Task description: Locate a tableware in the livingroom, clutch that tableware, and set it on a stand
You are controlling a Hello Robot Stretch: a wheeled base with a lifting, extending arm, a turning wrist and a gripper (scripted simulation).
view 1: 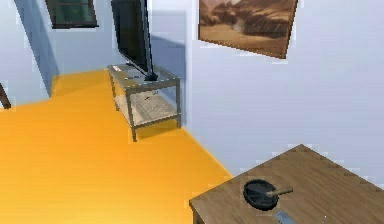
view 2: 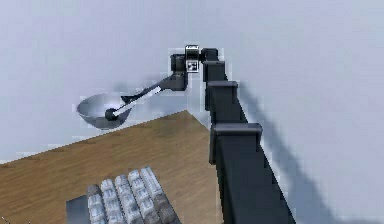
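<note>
1. The bowl (view 2: 97, 108) hangs at the gripper (view 2: 120, 111)'s far end, clear of the table (view 2: 50, 175) below it, so I judge it's held. Fingers (view 2: 147, 96): can't tell their state.
2. The stand (view 1: 150, 95) is well apart from the hand, across the orange floor (view 1: 80, 150). The carry and set-down aren't yet done.
3. Risk: the grip looks to be at one side of the bowl, w/ most of it beyond the fingertips. A jolt or quick base turn could tip it out onto the table or the keyboard (view 2: 125, 200), which lies below the hand toward the arm's root.
4. Risk: the arm (view 2: 235, 140) is reached out w/ the wall (view 2: 320, 60) behind the hand, and the gap can't be judged. Turning w/o pulling in first could scrape the bowl on the wall or sweep the tabletop.
5. Risk at the stand: the TV (view 1: 132, 35) takes up most of the top. Coming in too far could knock the TV, and too low would hit the stand's edge. The lower shelf may be roomier.
6. Risk: driving off close to the table could bump it and shift the dark dish (view 1: 262, 192).
7. Count:
   - 1 bowl
   - 1 gripper w/ 2 fingers
   - 1 arm
   - 1 keyboard
   - 1 dish
   - 1 stand
   - 1 TV
   - 1 wall picture (view 1: 248, 25)
   - 1 table per view, prob. the same one
</note>
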